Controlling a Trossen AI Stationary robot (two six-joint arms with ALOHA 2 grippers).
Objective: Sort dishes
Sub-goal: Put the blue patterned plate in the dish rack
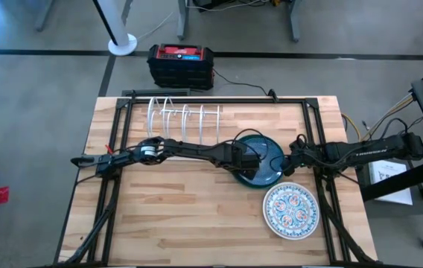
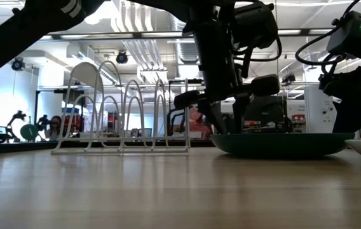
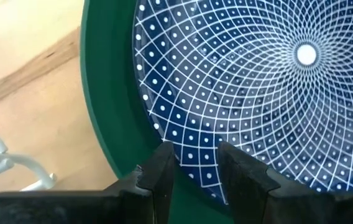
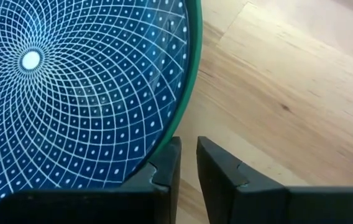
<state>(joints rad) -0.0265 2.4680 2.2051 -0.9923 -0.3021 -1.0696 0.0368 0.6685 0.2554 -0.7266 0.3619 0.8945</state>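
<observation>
High view: I see my left gripper (image 1: 256,165) over the blue plate (image 1: 271,152).
Grip: left gripper part open, right nearly shut, both holding nothing.
Risk: I may push the plate sideways.

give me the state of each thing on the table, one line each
blue patterned plate: flat, stacked on a green plate
green plate: flat on the table, under the blue one
floral plate: flat on the table, apart from the stack
wire rack: upright, no plates in it
left gripper: fingers a little apart, astride the blue plate's rim
right gripper: narrow gap, at the stack's edge, holding nothing
</observation>
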